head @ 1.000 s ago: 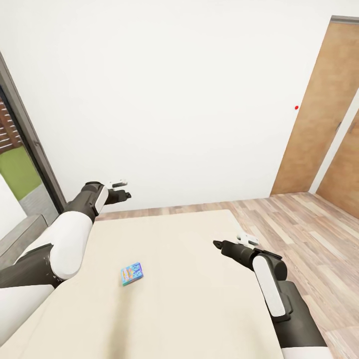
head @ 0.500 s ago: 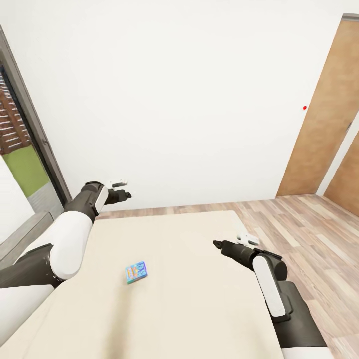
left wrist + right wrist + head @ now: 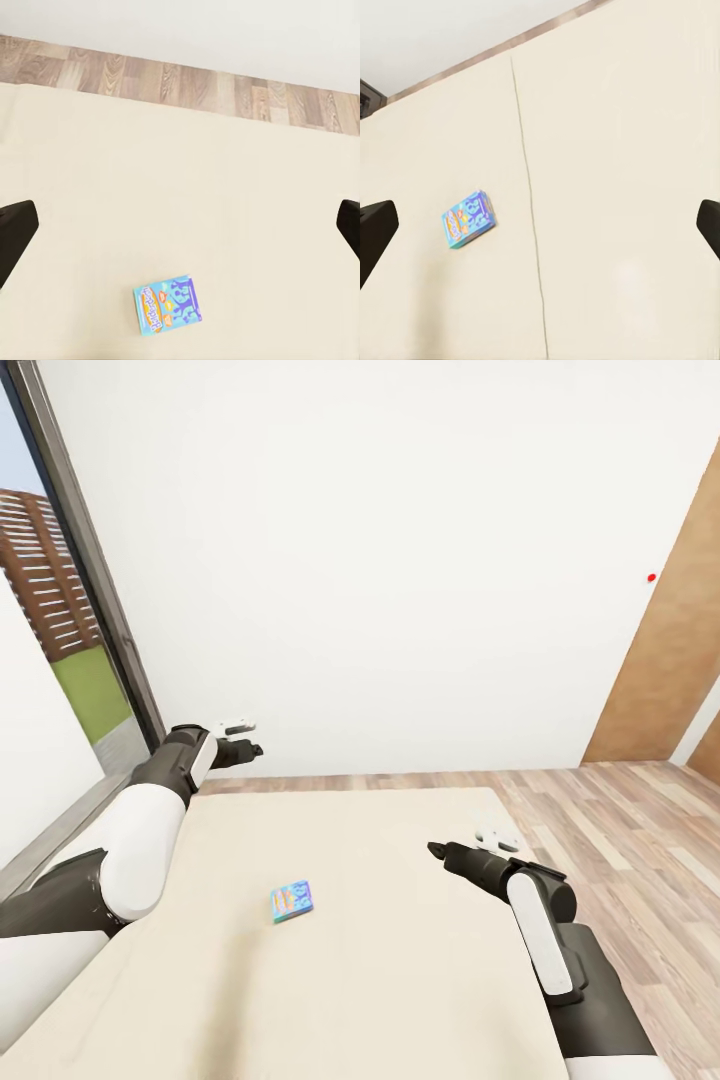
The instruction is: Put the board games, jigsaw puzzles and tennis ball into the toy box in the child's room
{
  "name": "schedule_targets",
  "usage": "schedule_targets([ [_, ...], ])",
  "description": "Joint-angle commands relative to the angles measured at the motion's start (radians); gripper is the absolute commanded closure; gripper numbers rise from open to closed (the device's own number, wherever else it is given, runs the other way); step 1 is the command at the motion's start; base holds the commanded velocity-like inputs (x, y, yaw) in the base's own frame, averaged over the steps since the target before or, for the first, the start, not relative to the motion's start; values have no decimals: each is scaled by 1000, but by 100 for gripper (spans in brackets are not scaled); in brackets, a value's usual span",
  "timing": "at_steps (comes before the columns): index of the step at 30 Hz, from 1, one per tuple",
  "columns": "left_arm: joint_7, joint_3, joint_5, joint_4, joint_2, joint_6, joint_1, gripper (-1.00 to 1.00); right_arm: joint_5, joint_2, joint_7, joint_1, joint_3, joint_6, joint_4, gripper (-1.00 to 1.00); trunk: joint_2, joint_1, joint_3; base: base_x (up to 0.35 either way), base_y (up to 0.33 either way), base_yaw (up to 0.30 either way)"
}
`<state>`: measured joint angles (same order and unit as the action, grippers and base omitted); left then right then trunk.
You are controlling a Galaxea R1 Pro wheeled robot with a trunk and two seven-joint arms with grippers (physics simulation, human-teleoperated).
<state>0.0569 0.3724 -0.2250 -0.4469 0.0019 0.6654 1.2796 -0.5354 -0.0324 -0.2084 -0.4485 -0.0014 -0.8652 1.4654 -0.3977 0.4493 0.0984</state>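
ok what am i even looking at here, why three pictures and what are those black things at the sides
It is a simulated two-armed robot on wheels, standing at a bed. The large picture comes from a camera on its head, looking down over both arms: the left gripper and the right gripper. The two smaller pictures come from cameras on the wrists, looking along each gripper's fingers; the black shapes at the sides are those fingers, spread wide apart. Both grippers hold nothing. On the beige mattress lies one small blue board game, flat. Beyond are a wood floor, a white wall and a window.
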Motion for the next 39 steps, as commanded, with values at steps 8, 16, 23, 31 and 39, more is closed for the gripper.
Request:
schedule_targets([
  [8, 6, 7, -10, -1, -2, 3, 1, -100, -11, 0, -8, -2, 0, -3, 1, -100, -2, 1, 2, 0, 0, 17],
  [16, 6, 7, -11, -1, -2, 3, 1, -100, -13, 0, -8, -1, 0, -4, 1, -100, -2, 1, 3, 0, 0, 1],
  [23, 6, 7, -11, -1, -2, 2, 1, -100, -15, 0, -8, -1, 0, -5, 0, -100, -2, 1, 12, 0, 0, 0],
  [31, 6, 7, -11, -1, -2, 2, 1, -100, -16, 0, -8, -2, 0, -6, -2, -100, -2, 1, 25, 0, 0, 0],
  [39, 6, 6, -11, -1, -2, 2, 1, -100, -17, 0, -8, -2, 0, -8, -3, -100, -2, 1, 38, 0, 0, 0],
])
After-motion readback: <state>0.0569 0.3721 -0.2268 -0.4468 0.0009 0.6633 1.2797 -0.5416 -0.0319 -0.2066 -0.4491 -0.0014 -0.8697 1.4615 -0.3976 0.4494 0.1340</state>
